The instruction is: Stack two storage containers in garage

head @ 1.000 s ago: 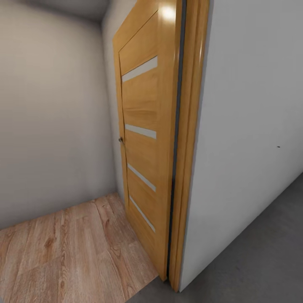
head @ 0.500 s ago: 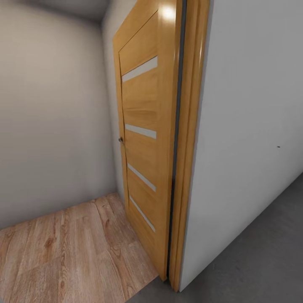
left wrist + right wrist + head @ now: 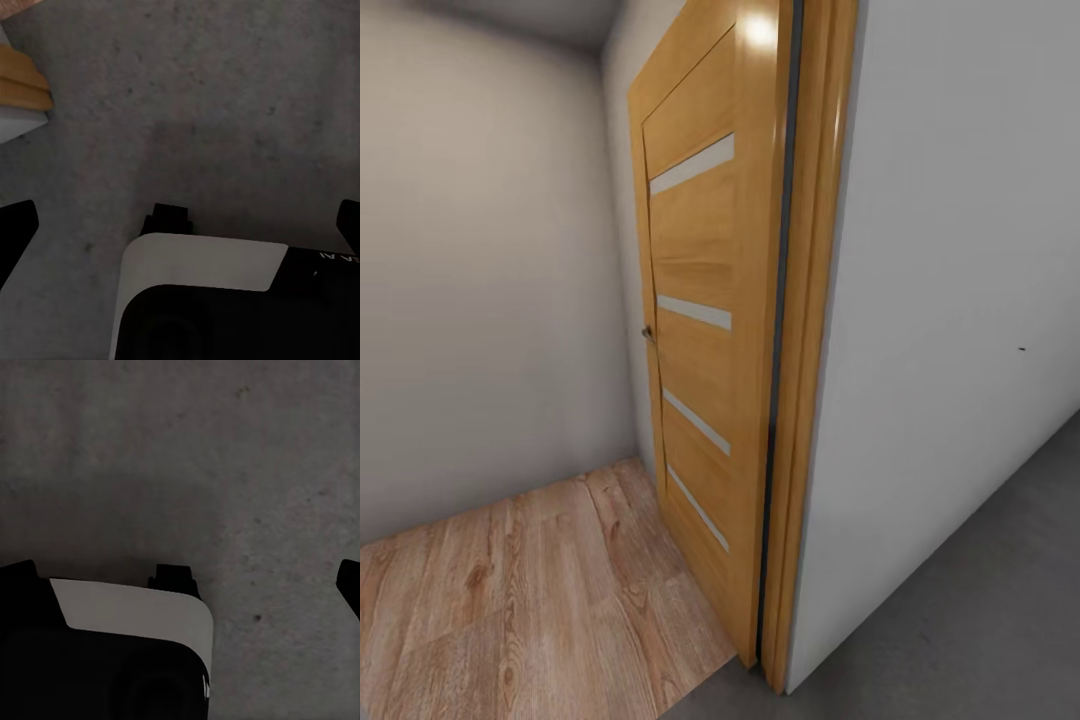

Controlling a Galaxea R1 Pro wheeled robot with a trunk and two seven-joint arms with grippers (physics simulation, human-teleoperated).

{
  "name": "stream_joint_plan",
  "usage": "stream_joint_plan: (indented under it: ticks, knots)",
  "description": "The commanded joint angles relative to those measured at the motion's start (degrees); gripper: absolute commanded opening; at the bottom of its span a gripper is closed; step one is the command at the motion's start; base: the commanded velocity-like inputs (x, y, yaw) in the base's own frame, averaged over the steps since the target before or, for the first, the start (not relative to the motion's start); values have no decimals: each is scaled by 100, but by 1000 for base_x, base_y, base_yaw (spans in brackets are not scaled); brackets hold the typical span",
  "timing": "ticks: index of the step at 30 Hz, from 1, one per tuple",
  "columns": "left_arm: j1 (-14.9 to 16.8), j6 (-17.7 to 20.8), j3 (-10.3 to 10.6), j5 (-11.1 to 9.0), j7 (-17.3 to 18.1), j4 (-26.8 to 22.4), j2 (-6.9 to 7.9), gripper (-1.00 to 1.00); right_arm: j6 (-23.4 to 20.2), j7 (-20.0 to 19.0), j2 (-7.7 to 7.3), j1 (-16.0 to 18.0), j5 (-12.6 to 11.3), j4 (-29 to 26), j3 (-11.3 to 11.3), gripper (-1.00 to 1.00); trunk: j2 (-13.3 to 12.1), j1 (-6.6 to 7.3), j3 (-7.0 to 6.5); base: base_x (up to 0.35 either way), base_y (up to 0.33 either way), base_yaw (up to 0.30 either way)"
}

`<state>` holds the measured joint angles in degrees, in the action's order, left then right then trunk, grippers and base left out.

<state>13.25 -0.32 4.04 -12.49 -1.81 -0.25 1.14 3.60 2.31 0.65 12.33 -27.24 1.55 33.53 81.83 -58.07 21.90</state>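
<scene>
Facing the wooden door (image 3: 705, 330), you stood where the concrete floor (image 3: 980, 610) met wood planks (image 3: 530, 600) beside it. Your left gripper (image 3: 184, 225) and right gripper (image 3: 187, 581) hung spread wide, empty, above that concrete.

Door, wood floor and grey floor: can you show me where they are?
door (image 3: 700, 360): head view, middle panel.
wood floor (image 3: 530, 600): head view, bare planks.
grey floor (image 3: 960, 620): head view, bare concrete.

Doorway threshold: light wood plank floor (image 3: 540, 600) at left meets dark grey concrete floor (image 3: 960, 620) at right, near foot of open wooden door (image 3: 705, 330). White wall (image 3: 950, 300) stands on concrete. Wrist views look down on speckled concrete (image 3: 225, 112), rough and pitted (image 3: 225, 472), robot's white-and-black base (image 3: 202, 300) resting on it.
</scene>
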Motion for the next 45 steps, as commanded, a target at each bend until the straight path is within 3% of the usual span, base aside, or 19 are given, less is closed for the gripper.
stream_joint_plan:
  ticks: [1, 20, 45]
  knots:
    - [3, -3, 44, -50, -12, -1, 0, 100, 31, 6, 7, 6, -51, 16, 48, 100, 3, 0, 6, 0, 0, 0]
    - [3, -3, 44, -43, -8, -1, 0, 100, 17, 2, 19, 6, -44, 15, 48, 100, 3, 0, 6, 229, 0, 6]
    - [3, -3, 44, -51, -12, -1, 0, 100, 11, -3, 14, 6, -44, 13, 48, 100, 3, 0, 6, 32, 0, 256]
